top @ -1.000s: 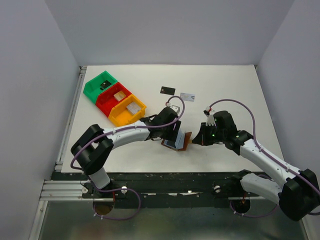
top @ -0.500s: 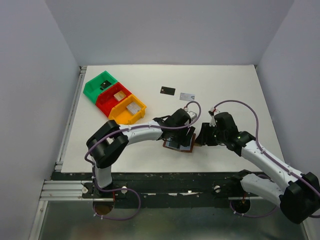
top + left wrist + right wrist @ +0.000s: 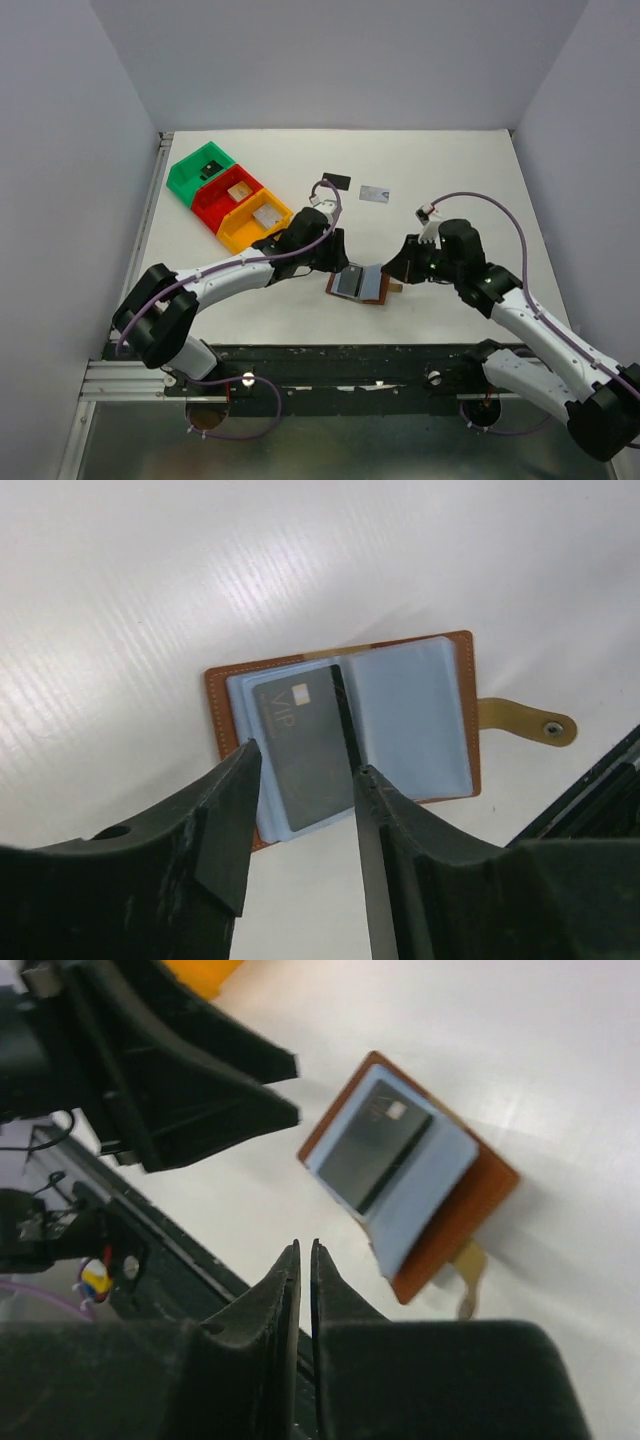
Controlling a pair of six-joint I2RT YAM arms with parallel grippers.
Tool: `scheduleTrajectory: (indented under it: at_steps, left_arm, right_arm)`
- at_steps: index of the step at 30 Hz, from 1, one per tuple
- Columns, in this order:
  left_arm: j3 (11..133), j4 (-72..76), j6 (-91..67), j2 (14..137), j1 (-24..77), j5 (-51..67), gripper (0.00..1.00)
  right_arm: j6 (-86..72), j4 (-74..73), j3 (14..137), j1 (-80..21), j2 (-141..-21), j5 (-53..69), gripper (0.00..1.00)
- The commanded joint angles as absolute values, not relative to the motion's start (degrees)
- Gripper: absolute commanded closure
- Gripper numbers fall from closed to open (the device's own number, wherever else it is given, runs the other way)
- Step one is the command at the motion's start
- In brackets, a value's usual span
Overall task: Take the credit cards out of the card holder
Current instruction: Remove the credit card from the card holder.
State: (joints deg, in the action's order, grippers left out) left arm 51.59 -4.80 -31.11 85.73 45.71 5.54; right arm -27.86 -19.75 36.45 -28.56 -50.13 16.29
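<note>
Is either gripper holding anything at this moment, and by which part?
Nothing is held. The left gripper is open near the open wallet, not gripping it; the right gripper is almost closed with nothing between its fingers.

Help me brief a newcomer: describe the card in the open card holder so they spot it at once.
On the white table, near its front edge, a brown card holder lies open. Its left grey-blue pocket holds a dark grey card, printed VIP with a pale square, unlike the loose black card and silver card farther back.
</note>
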Motion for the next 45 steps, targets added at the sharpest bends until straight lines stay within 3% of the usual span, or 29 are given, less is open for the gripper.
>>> scheduleTrajectory:
  at_steps: [1,8,27,37,45]
  left_arm:
    - [48.2,-0.4,-36.6,86.9,43.2,5.5,0.51]
    - [48.9,4.6,-40.0,89.8,41.4,6.4,0.69]
    - [49.1,7.6,-39.4,96.2,41.0,11.1,0.73]
    - [48.5,6.9,-39.1,97.5,41.1,11.9,0.74]
    - [47.3,8.0,-37.6,95.5,41.9,9.5,0.76]
  right_arm:
    - [-31.7,-9.2,38.4,-31.6,-56.8,27.2,0.86]
    - [-38.8,2.1,36.3,-32.2,-69.5,27.6,0.82]
    - [-41.6,13.7,27.8,-27.0,-86.5,28.5,0.61]
    - [-41.9,15.6,27.3,-25.8,-86.8,29.7,0.6]
    - [-36.1,5.7,30.1,-25.8,-77.7,26.1,0.6]
